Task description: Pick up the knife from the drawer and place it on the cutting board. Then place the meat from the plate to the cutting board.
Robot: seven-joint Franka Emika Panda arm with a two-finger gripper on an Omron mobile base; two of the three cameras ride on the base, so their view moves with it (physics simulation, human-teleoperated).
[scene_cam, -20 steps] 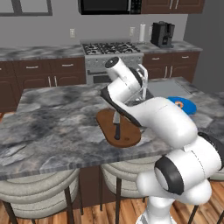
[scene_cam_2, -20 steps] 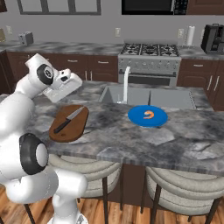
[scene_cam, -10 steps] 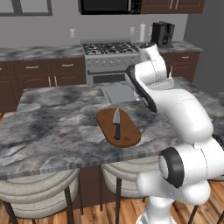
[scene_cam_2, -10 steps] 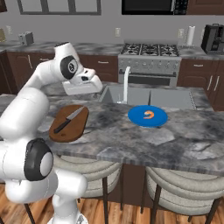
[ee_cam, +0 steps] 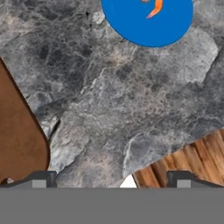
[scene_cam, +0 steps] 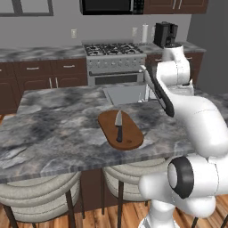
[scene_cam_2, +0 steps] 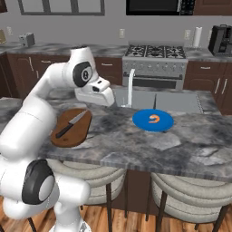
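While appliances look unlabelled, knife (scene_cam: 118, 125) lies on cutting board (scene_cam: 129, 138).

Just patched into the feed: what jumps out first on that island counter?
The bright blue plate with the orange-red meat on it, right of the faucet. Left of it, the knife lies on the brown cutting board. The gripper, jaws open and empty, hangs between them.
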